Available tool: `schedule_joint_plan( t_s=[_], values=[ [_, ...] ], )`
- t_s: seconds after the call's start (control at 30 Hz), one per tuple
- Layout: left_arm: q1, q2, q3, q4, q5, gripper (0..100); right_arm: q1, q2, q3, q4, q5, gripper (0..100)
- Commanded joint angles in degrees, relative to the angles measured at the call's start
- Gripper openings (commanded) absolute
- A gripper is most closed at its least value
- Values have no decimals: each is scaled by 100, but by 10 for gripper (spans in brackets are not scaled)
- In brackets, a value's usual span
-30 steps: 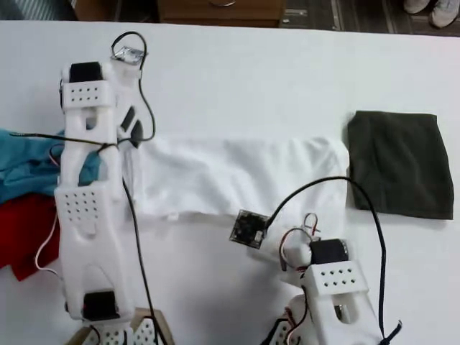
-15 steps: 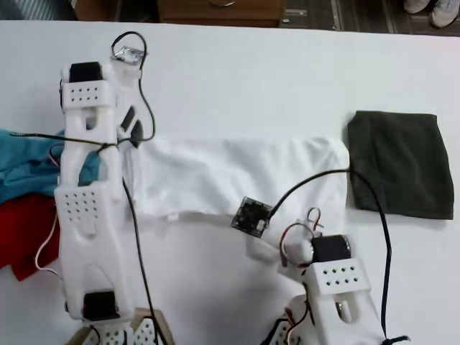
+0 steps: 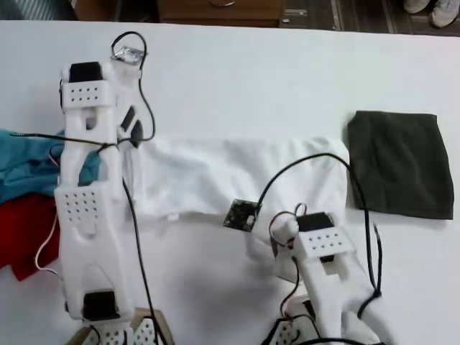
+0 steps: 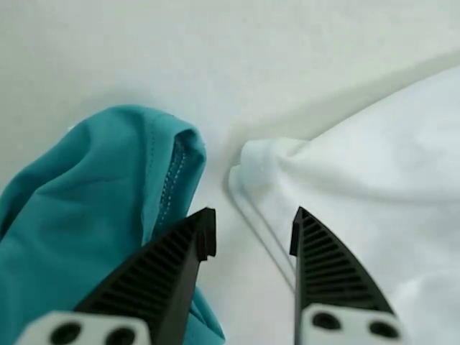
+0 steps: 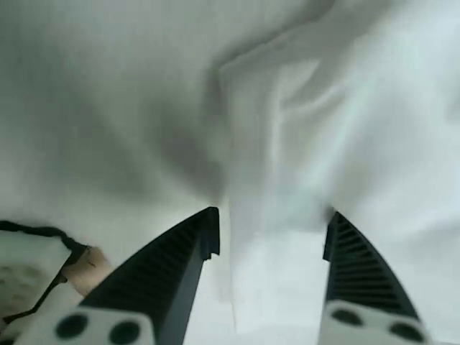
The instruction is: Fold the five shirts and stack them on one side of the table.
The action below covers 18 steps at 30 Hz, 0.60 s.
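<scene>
Nearest the arm bases, the right gripper (image 5: 272, 223) is positioned over the near long edge of the white shirt (image 3: 237, 172). Its jaws are spread apart, with a raised fold of the cloth between them and nothing clamped. The white shirt is laid as a long band across the middle of the table (image 3: 251, 79), so it is judged to be partly folded.

At the band's far end on the left arm's side, the left gripper (image 4: 251, 223) is held with jaws apart, just beside the shirt's corner.

1 dark shirt (image 3: 399, 162) is folded flat on the right arm's side, and this is judged to be the start of the stack. The teal shirt (image 3: 25, 165) and red shirt (image 3: 21, 233) are heaped, unfolded, on the opposite side.

4 shirts can be counted. Progress is estimated at 1 of 5 complete.
</scene>
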State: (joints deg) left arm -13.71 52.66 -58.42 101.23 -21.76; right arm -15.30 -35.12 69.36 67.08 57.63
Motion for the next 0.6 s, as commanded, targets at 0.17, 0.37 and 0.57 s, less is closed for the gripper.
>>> schedule_joint_plan(
  t_s=[0.17,0.37,0.57],
  values=[
    [9,-527,-57,62,62,195,-22,242,-149,-145,18,244],
    [35,-527,-57,62,62,195,101,242,185,-673,35,244],
    [9,-527,-57,62,62,195,180,251,149,-734,35,244]
  ],
)
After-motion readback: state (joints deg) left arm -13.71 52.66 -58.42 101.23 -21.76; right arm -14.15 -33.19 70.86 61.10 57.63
